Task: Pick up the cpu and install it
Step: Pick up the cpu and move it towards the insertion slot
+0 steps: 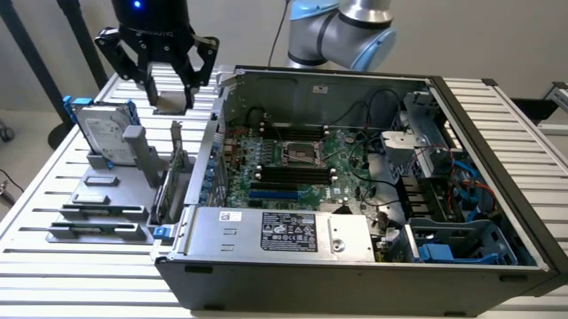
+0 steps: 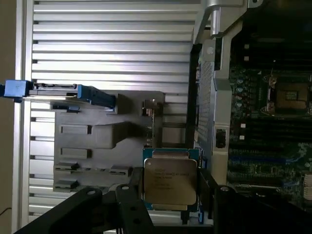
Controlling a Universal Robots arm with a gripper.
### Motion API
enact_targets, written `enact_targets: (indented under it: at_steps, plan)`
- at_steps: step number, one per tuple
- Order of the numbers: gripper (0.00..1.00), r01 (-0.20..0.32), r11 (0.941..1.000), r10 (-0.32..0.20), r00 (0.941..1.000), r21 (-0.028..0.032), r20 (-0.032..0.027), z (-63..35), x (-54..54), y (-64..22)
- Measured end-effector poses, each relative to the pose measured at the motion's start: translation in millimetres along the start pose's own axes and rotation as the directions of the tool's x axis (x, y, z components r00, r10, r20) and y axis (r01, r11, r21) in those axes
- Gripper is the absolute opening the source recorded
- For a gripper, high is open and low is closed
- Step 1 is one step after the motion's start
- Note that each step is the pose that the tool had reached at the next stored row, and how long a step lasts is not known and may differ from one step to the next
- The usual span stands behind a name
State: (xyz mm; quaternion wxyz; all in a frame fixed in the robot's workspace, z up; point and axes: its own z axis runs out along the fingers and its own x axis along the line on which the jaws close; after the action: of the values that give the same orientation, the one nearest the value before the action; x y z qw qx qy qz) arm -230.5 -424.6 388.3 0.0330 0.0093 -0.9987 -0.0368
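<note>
My gripper (image 1: 169, 90) hangs above the table at the exterior view's left, just outside the open computer case (image 1: 355, 266). Its black fingers (image 1: 197, 63) are shut on the cpu (image 1: 170, 95), a small flat square chip with a silver-grey top. In the wrist view the cpu (image 2: 169, 179) sits face-on between the two fingers (image 2: 135, 195) of the gripper (image 2: 170, 197), which press on its opposite edges. The empty cpu socket (image 1: 302, 154) lies in the middle of the green motherboard (image 1: 337, 173); the socket (image 2: 291, 97) also appears in the wrist view.
A grey parts holder (image 1: 106, 199) lies on the slatted table (image 1: 53, 266), with a silver hard drive (image 1: 102, 129) in blue rails standing on it. The case wall (image 1: 217, 119) rises between the gripper and the motherboard. Cables and drive bays (image 1: 443, 193) crowd the case's right side.
</note>
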Motion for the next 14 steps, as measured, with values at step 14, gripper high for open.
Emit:
enact_targets:
  at_steps: [14]
  plan:
    - [0.54,0.001,1.0,-0.001,1.0,-0.0078,0.0001,-5.2,-63.6,0.4]
